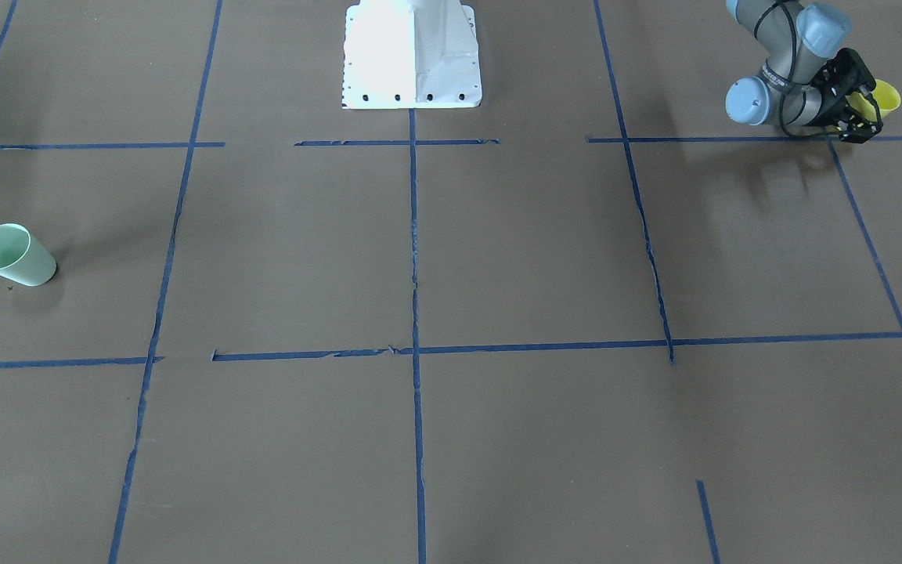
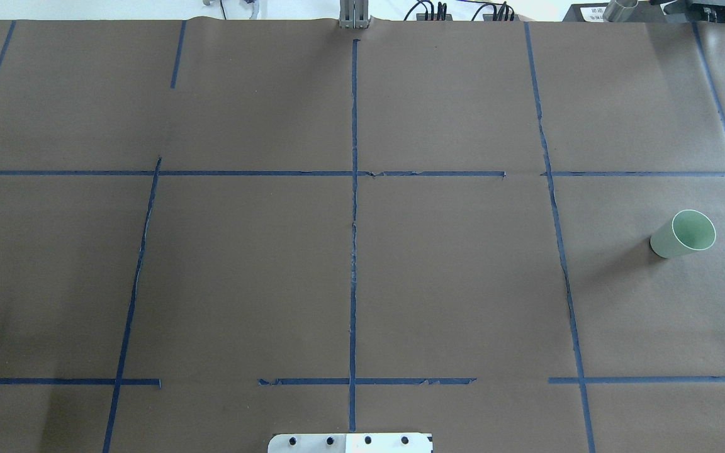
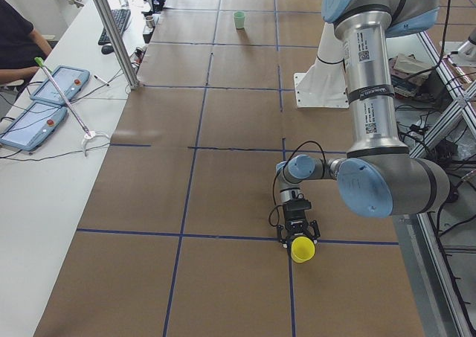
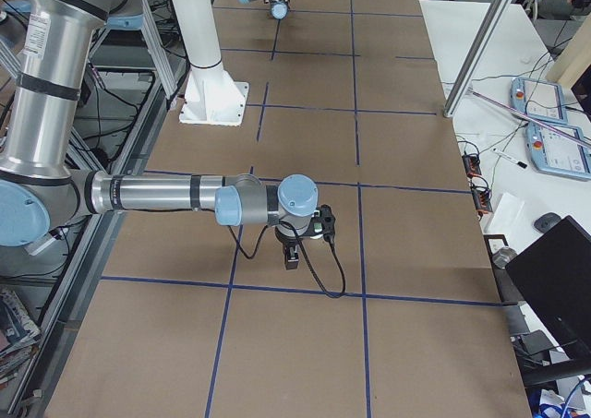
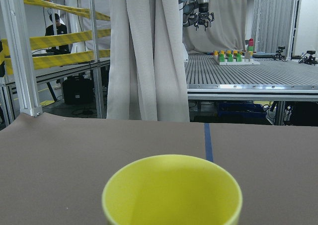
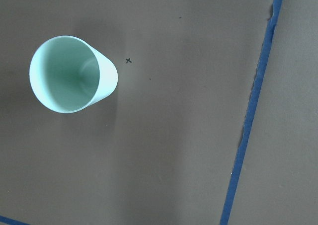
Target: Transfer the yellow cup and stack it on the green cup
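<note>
So we start at the left gripper, which lies level and low over the table's left end. Its fingers sit on either side of the bright yellow plastic cup, a small tapered tumbler, and are only now closing on it. The cup stands mouth up, and in the left wrist view we see its round rim just below the lens. We cannot tell whether its base rests on the brown paper-covered table or hangs just above it.

From there the pale mint-green plastic cup lies well apart, out by the table's right end with the whole grid of blue tape lines between. It also stands upright with its wide mouth open to the ceiling, so the two long axes already agree. We judge the yellow cup needs no turning, only carrying.

The right gripper points down from high up, and its wrist view looks almost straight into the green cup. We cannot tell how its fingers are set.

That arm is plainly the nearer to the target and the left arm is the farther. We therefore expect the coming move to bring the yellow cup rightward toward the middle of the table, where the other arm can reach it.
</note>
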Controlling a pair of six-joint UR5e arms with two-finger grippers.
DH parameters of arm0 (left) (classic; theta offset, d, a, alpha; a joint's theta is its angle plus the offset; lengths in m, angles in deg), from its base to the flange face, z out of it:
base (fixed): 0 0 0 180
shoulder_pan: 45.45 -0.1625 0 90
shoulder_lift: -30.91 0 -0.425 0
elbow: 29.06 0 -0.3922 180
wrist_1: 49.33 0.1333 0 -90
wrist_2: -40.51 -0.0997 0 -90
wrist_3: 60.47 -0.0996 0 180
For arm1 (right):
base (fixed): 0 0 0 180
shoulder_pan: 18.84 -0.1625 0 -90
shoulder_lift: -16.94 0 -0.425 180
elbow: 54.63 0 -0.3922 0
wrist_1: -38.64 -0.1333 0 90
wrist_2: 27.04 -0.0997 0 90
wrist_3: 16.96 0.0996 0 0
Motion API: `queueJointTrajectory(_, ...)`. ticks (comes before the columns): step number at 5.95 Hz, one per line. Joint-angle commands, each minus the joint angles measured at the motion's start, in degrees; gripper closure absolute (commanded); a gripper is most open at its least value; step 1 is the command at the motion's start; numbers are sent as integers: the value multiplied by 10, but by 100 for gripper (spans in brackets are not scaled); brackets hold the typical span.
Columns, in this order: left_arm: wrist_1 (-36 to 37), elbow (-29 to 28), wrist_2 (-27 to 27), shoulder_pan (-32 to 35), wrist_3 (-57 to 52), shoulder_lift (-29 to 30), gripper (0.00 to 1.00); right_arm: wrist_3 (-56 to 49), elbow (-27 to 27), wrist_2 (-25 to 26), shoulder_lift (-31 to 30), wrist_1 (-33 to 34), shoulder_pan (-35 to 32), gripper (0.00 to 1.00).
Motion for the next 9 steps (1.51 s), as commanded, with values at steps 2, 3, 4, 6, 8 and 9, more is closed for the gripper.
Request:
queueJointTrajectory(2, -1, 24, -11, 3, -107, -30, 100, 2, -7, -2, 2, 1, 2, 0)
queueJointTrajectory(3, 2, 56, -63, 33, -172, -33, 100, 2, -16, -4, 3, -1, 2, 0)
queueJointTrajectory(4, 15, 98, -166, 115, -299, -24, 100, 3, -33, -15, 2, -2, 2, 0)
queueJointTrajectory(6, 21, 104, -298, 183, -506, 109, 100, 7, -55, -21, 13, -2, 2, 0)
queueJointTrajectory(8, 16, 99, -368, 203, -573, 230, 99, 35, -56, -21, 38, -2, 2, 0)
queueJointTrajectory(9, 15, 95, -389, 201, -581, 286, 99, 80, -58, -22, 65, -3, 2, 0)
